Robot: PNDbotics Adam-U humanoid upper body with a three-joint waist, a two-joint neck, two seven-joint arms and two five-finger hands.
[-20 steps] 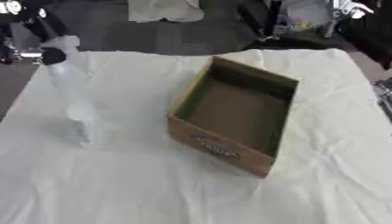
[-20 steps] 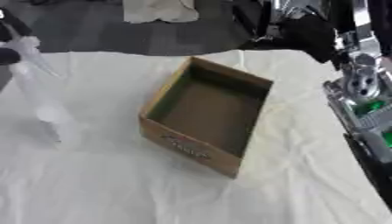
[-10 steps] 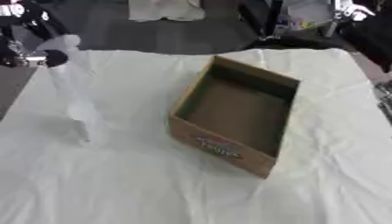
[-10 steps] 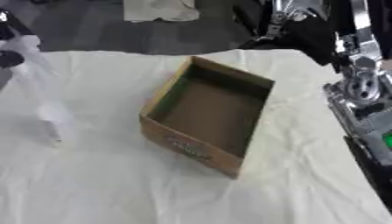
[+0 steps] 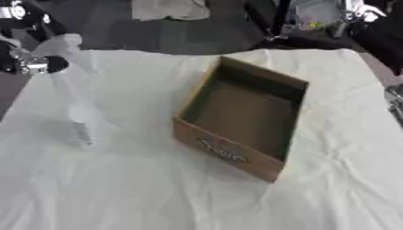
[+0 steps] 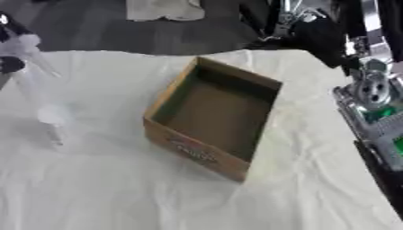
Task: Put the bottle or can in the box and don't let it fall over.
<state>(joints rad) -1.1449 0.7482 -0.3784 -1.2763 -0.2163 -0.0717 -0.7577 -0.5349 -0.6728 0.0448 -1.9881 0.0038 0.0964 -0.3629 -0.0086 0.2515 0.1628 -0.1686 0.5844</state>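
1. An open cardboard box (image 5: pixel 244 119) sits on the worktop (image 5: pixel 157 188), which is covered with a white cloth. The box is turned at an angle, with one corner pointing toward the near edge.
2. The box is brown outside, with a printed mark on its near long wall. Its inside is darker, and nothing can be seen lying in it.
3. A clear bottle (image 5: pixel 75 96) with a pale cap is at the left of the worktop, well apart from the box. It looks roughly upright, with its cap end tipped a little toward the far left.
4. The bottle's outline is smeared, so whether its base rests on the cloth or hangs just above it cannot be told.
5. The robot's left hand (image 5: pixel 35 63) is at the upper left corner, black with a silver ring, right at the bottle's top. It appears to have hold of the bottle near the cap, but the fingers are too blurred to tell how far they close.
6. At the right edge of the right eye view a silver and black arm part (image 6: pixel 370 92) with green marks shows. The right hand itself is not seen.
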